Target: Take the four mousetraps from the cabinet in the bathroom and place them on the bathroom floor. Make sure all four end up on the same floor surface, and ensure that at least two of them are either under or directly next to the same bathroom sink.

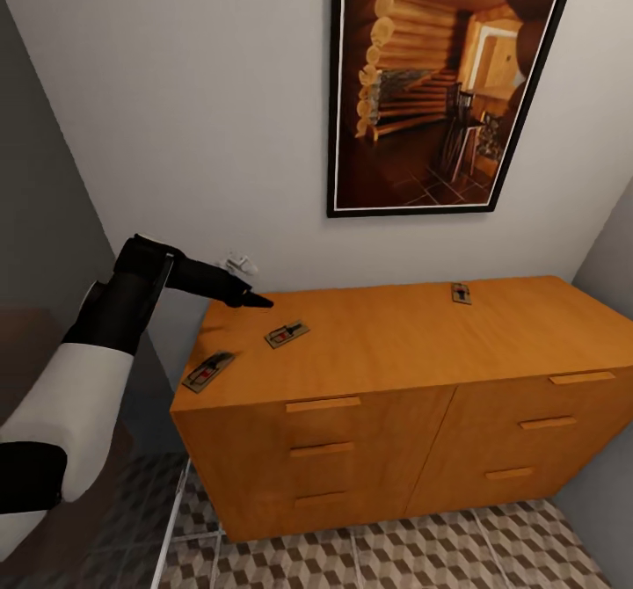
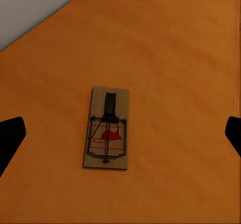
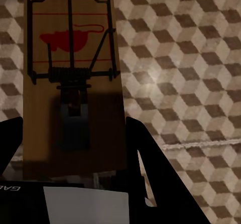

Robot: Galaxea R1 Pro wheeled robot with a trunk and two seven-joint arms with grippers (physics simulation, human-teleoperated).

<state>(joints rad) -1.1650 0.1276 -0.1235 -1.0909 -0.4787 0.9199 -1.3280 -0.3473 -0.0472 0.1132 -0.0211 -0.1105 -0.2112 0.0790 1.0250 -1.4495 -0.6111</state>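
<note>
While left claw (image 2: 120, 133) gapes above cabinet (image 1: 396, 343) | right claw (image 3: 73, 133) grips mousetrap (image 3: 70, 78) | floor (image 3: 191, 73) tiled

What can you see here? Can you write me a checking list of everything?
Surface: orange-brown cabinet top, drawers shut.
Job's things: three mousetraps on top, front-left trap, middle trap, back trap; a fourth trap is in the right gripper.
Clutter: small white object on the wall.
Grippers: left gripper open above a trap; right gripper shut on its trap, over the patterned floor.
Cables: nothing seen.
Surroundings: framed picture, pale wall, patterned tile floor.
</note>
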